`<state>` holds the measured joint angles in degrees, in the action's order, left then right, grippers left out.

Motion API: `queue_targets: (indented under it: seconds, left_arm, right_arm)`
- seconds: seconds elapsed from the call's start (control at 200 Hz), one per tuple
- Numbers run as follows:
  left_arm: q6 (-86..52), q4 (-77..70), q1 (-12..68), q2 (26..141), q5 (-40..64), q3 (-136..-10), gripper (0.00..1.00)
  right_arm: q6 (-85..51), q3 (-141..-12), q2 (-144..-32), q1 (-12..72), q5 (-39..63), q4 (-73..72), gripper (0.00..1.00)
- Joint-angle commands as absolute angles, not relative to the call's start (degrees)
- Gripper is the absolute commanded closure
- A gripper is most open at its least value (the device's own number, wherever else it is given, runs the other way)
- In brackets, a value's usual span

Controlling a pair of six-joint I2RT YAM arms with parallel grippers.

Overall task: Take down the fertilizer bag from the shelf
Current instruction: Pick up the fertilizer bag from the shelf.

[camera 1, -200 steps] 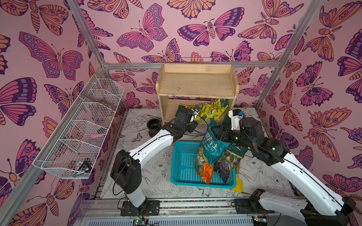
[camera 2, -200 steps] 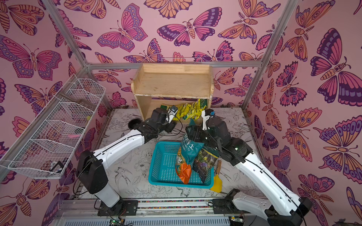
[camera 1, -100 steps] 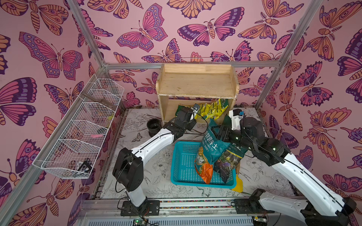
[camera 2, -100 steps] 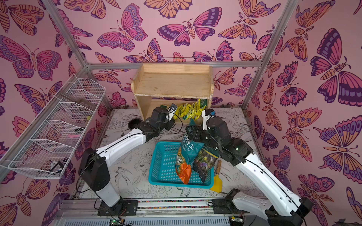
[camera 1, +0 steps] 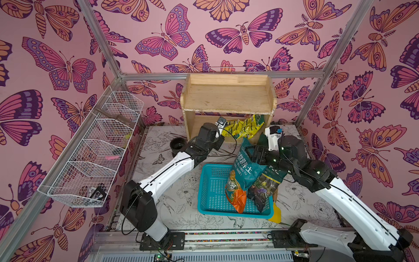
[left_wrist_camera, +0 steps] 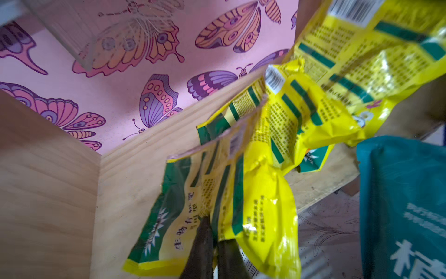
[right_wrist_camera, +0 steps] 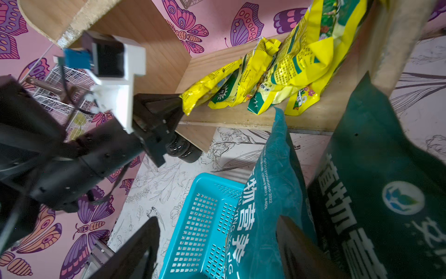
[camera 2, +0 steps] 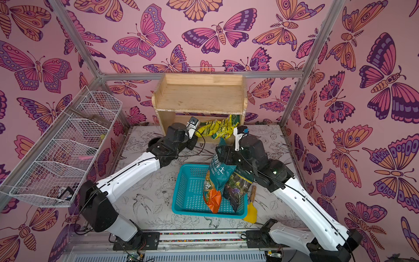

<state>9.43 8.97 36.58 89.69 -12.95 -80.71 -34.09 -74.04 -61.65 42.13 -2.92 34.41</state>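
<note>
Several yellow-and-green fertilizer bags (camera 1: 246,128) (camera 2: 217,128) lie in a loose heap on the lower tier of the pale wooden shelf (camera 1: 226,97) (camera 2: 199,95). My left gripper (left_wrist_camera: 214,241) reaches into that tier and is shut on the near edge of the nearest fertilizer bag (left_wrist_camera: 260,193). The right wrist view shows the same pinch, with the left gripper (right_wrist_camera: 179,102) at that bag's corner (right_wrist_camera: 205,89). My right gripper (right_wrist_camera: 217,221) hovers open over the basket, one finger (right_wrist_camera: 296,241) against a teal bag (right_wrist_camera: 272,193).
A teal plastic basket (camera 1: 213,195) sits mid-table with a teal soil bag (camera 1: 247,172) and a dark green bag (camera 1: 267,181) standing in it. A black pot (camera 1: 178,144) stands left of the shelf. A yellow trowel (camera 1: 275,214) lies by the basket. The white wire rack (camera 1: 97,145) lines the left wall.
My left arm has risen a little at the shelf's lower tier and its jaws have closed on the yellow bag's edge. The right arm has stayed put.
</note>
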Motion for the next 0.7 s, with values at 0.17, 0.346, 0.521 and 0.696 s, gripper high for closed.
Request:
queue_targets:
  seconds: [0.17, 0.346, 0.521, 0.696]
  left_arm:
    - [1.9, 5.0, 34.9, 81.2, -10.3, -80.0, 1.0]
    - [-0.3, 5.2, 34.0, 80.0, -9.5, -80.0, 1.0]
    - [-1.8, 5.2, 33.5, 79.5, -7.8, -79.7, 1.0]
    - [-2.3, 5.2, 33.5, 78.5, -7.0, -78.3, 1.0]
  right_arm:
    - [-31.4, -77.0, -59.4, 42.0, -6.7, 37.1, 0.2]
    - [-32.4, -76.8, -60.0, 41.9, -5.4, 36.8, 0.2]
    - [-32.8, -76.5, -60.4, 41.9, -4.8, 37.1, 0.2]
    - [-31.0, -77.9, -59.5, 42.0, -10.1, 39.9, 0.15]
